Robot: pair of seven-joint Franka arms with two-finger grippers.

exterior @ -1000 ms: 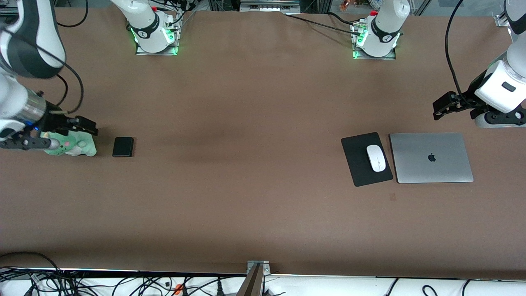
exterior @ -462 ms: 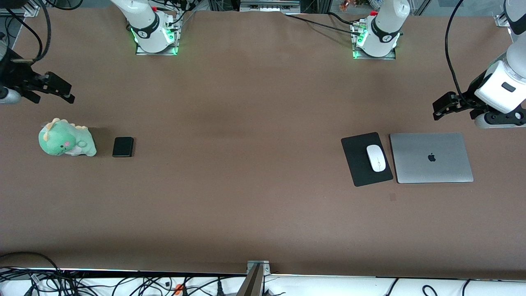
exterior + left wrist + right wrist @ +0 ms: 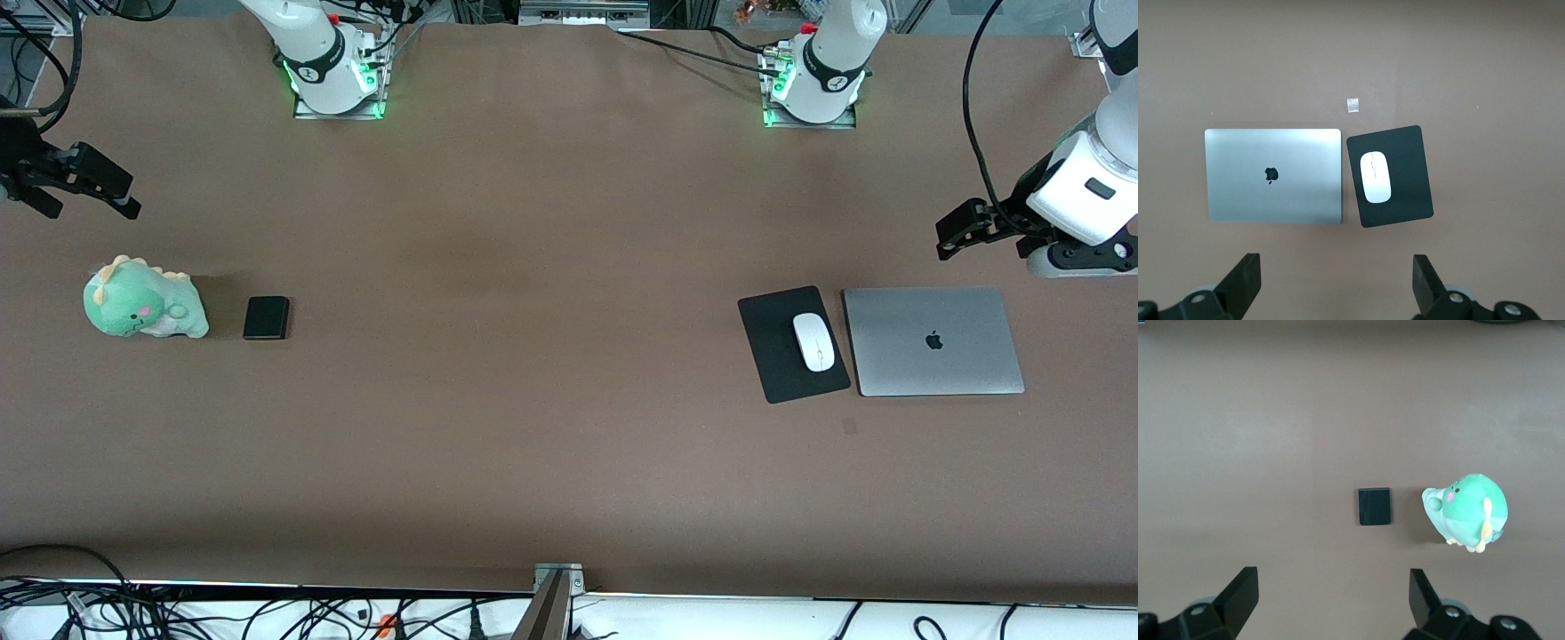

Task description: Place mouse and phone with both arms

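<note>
- At the right arm's end of the worktop (image 3: 551, 444), the right gripper (image 3: 89, 188) hangs in the air above bare surface, its fingers spread wide and holding nothing.
- Under it and a little nearer to the front camera sits a green plush dinosaur (image 3: 142, 309). Just beside the toy, toward the middle of the worktop, the phone (image 3: 266, 317) lies flat, a small dark slab that touches nothing.
- The middle of the worktop carries nothing that I can see.
- Toward the left arm's end, the white mouse (image 3: 813, 341) rests on the black mouse pad (image 3: 775, 356), and the pad lies just beside a closed silver laptop (image 3: 932, 340).
- The left gripper (image 3: 965, 233) hangs over the worktop near the laptop's edge, also open and empty.
- My judgement: the mouse on its pad and the phone beside the toy could be the finished placing, or they could be waiting to be picked up; these pictures do not settle which.
- If a grasp is needed, the phone is thin and flat, so the fingers should come straight down over its narrow sides and stay away from the soft toy. The mouse is smooth and rounded, so it wants a centred pinch across its width, without dragging the pad.
</note>
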